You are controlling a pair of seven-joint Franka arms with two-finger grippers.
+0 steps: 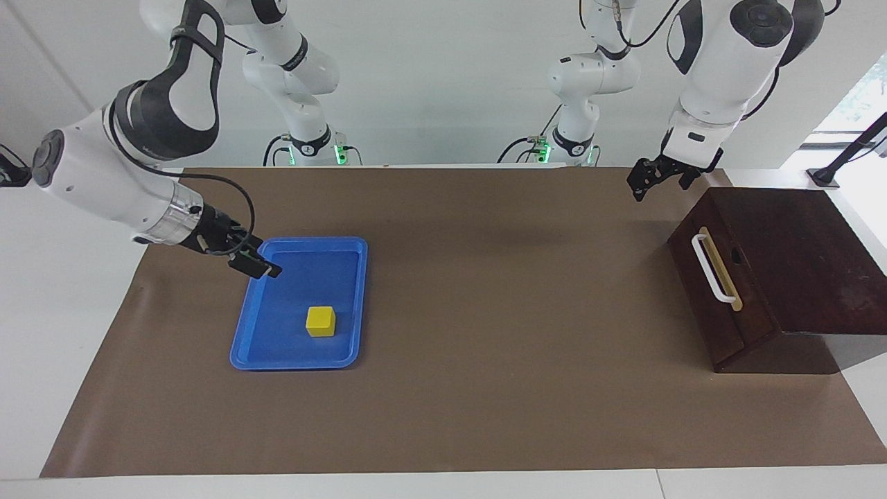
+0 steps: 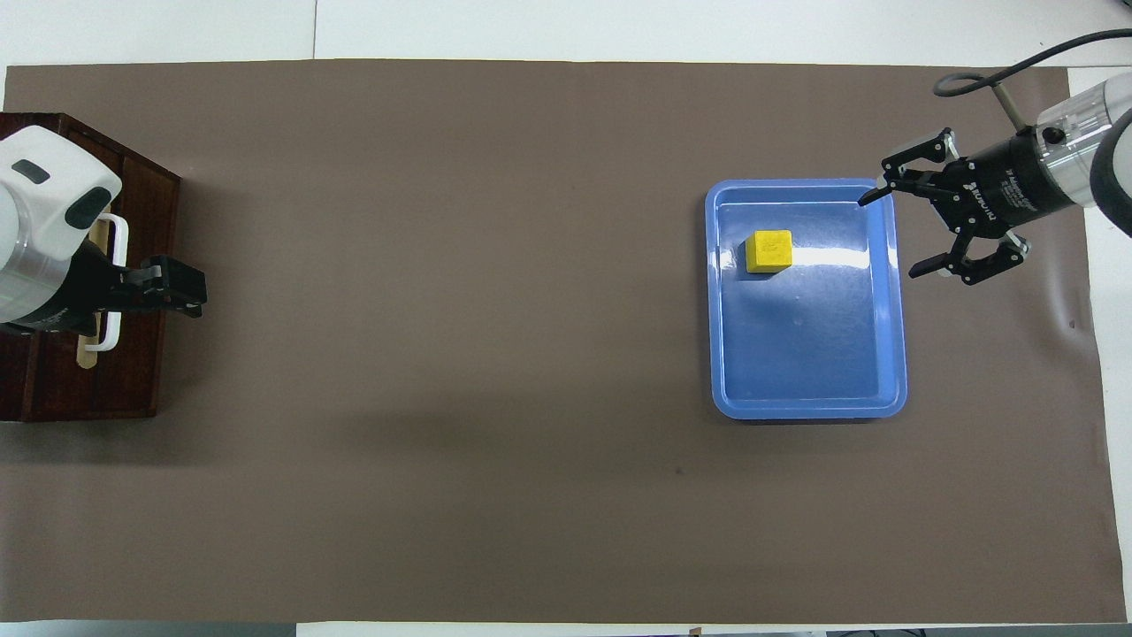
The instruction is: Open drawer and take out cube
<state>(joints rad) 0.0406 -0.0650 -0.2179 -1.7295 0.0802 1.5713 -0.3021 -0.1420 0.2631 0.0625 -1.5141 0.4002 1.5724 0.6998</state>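
Cube sits in the blue tray, drawer is shut, both grippers are free.

You see the yellow cube (image 1: pixel 321 321) lying in the blue tray (image 1: pixel 350 305) toward the right arm's end of the table, in the part of the tray farther from the robots. The right gripper (image 2: pixel 920 228) hovers over the tray's outer rim with fingers spread wide and nothing between them. The drawer (image 1: pixel 721 291) looks pushed in, its white handle (image 1: pixel 710 270) free. The left gripper (image 1: pixel 648 179) hangs in the air near the box; its fingers are spread wide. If you finish here, I think you should lift the right arm straight up first, so the fingers do not catch the tray rim.
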